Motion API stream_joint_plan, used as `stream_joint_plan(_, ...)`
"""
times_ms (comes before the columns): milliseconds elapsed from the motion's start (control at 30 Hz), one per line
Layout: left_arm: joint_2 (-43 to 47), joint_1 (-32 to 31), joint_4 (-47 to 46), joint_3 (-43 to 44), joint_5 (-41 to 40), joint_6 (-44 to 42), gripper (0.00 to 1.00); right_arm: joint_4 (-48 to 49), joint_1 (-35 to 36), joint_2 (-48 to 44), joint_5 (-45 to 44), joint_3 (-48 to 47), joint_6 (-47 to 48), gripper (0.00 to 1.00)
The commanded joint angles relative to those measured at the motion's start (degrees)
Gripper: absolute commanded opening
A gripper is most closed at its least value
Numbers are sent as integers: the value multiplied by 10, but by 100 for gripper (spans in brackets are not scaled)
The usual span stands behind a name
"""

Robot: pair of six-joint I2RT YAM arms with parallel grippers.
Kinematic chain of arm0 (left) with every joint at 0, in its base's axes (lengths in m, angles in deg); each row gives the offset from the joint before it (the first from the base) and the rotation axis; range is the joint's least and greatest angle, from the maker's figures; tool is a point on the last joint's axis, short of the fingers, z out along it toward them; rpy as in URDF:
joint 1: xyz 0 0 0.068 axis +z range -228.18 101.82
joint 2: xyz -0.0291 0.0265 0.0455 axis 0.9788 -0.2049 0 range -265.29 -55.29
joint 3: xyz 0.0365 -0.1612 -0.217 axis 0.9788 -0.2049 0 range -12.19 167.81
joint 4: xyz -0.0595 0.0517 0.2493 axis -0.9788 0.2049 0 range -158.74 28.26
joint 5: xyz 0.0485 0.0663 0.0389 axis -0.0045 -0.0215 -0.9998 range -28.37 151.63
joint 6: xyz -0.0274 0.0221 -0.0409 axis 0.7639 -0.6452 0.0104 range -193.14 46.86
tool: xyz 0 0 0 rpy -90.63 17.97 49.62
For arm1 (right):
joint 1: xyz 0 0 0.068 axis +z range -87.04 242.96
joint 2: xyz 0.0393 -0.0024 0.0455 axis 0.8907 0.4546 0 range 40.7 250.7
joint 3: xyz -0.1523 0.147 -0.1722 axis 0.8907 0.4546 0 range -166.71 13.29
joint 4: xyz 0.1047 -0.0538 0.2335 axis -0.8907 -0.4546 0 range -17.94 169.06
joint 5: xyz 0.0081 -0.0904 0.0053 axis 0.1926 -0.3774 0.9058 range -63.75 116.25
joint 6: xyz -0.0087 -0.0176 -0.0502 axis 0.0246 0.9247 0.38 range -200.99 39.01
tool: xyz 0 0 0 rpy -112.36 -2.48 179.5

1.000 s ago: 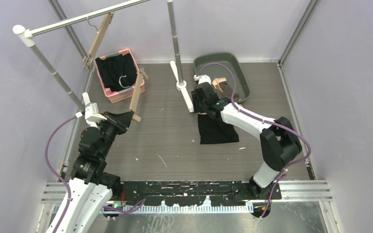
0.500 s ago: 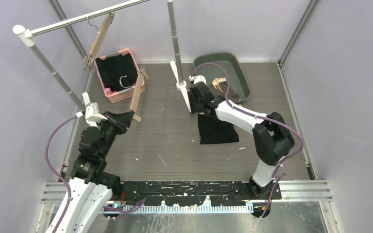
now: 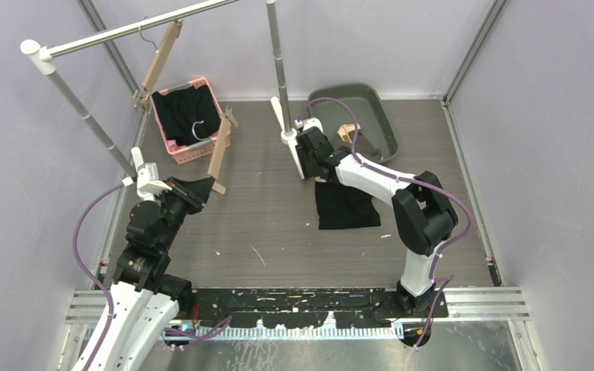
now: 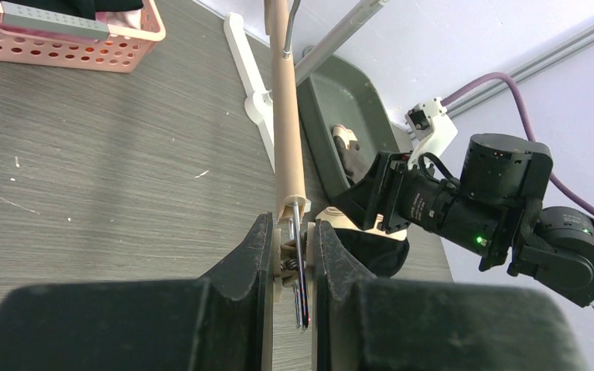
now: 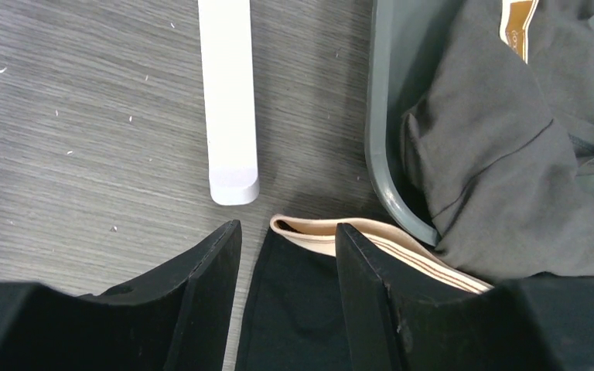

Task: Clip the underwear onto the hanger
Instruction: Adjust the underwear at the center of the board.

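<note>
**Bright, flat light; near parts going soft**

I am seeing bright, even light falling from overhead in the top view. The arms are casting only faint, soft-edged shadows on the table (image 3: pixel 263 224). The underwear (image 3: pixel 346 207) is reading as a flat black patch, its folds barely showing. The wide lens is slanting the upright rack pole (image 3: pixel 77 101) toward the frame edge. In the left wrist view the left end effector (image 4: pixel 292 232) is looming dark and slightly soft, while the hanger (image 4: pixel 286 116) is looking crisp. In the right wrist view the white rack foot (image 5: pixel 228 93) is glaring, almost featureless, and the right end effector (image 5: pixel 288 232) is blurring near the bottom edge.
</note>
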Motion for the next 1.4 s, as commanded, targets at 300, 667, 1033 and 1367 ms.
stream_joint_plan(300,-3,-1,-58,5,3,-5,0,-20,2,49,-18,-58,39,54)
stream_joint_plan(667,-1,-1,-56,4,0,-8,0,-19,1,70,-33,-58,49,50)
stream_joint_plan(1033,0,-1,-56,3,-1,-8,0,-4,2,45,-51,-43,78,53)
stream_joint_plan(1367,-11,-1,-68,8,28,-7,0,-20,1,42,-10,-66,120,55)
